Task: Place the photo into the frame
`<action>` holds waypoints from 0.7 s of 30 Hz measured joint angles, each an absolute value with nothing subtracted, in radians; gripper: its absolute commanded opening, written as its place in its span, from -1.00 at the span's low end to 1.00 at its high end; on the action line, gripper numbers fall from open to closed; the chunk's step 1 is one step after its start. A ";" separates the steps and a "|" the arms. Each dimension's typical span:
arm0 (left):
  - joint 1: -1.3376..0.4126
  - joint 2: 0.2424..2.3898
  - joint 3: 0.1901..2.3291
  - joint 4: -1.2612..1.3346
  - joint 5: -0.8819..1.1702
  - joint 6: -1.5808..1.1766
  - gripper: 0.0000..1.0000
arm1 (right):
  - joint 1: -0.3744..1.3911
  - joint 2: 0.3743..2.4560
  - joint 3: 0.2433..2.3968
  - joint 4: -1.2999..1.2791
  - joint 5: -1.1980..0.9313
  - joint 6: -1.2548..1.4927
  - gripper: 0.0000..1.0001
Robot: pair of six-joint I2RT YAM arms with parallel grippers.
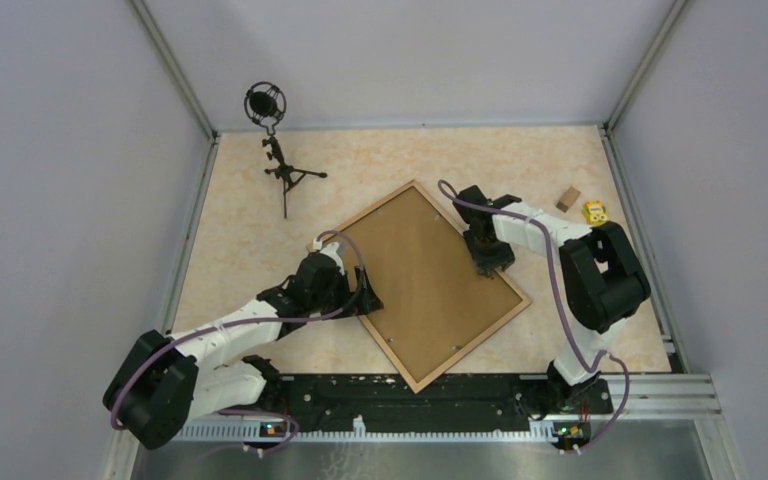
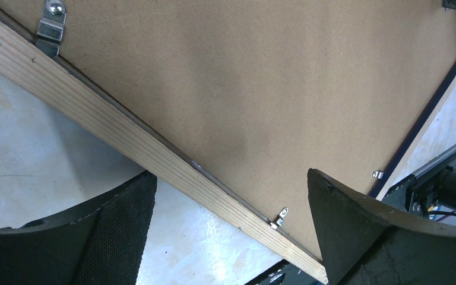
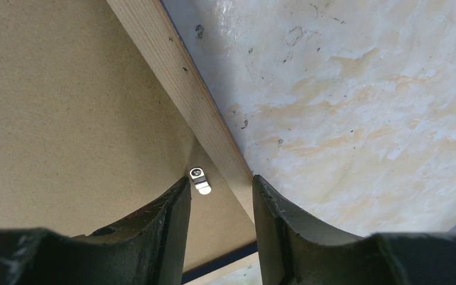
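The frame lies flat at the middle of the table, turned like a diamond, wood side up, with the brown backing board inside its rails. The left gripper is spread wide, straddling the frame's left rail. The right gripper is narrowly parted and grasps nothing, poised over the right rail beside a metal clip.
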State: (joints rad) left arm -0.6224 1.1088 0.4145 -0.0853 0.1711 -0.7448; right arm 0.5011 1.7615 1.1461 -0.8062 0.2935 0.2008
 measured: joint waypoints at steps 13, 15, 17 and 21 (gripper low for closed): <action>-0.617 1.111 0.409 -0.076 0.176 -0.744 0.96 | 0.501 1.762 1.139 -0.799 0.303 0.185 -0.36; -0.616 1.111 0.409 -0.075 0.179 -0.744 0.97 | 0.501 1.762 1.139 -0.798 0.307 0.178 -0.48; -0.616 1.113 0.409 -0.075 0.179 -0.745 0.96 | 0.501 1.762 1.134 -0.791 0.312 0.175 -0.51; -0.613 1.116 0.409 -0.073 0.183 -0.745 0.96 | 0.501 1.764 1.133 -0.783 0.321 0.162 -0.62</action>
State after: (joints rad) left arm -0.6128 1.1156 0.4091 -0.0731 0.1825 -0.7452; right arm 0.5014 1.7641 1.1328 -0.7834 0.3206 0.1623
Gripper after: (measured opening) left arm 0.984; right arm 0.317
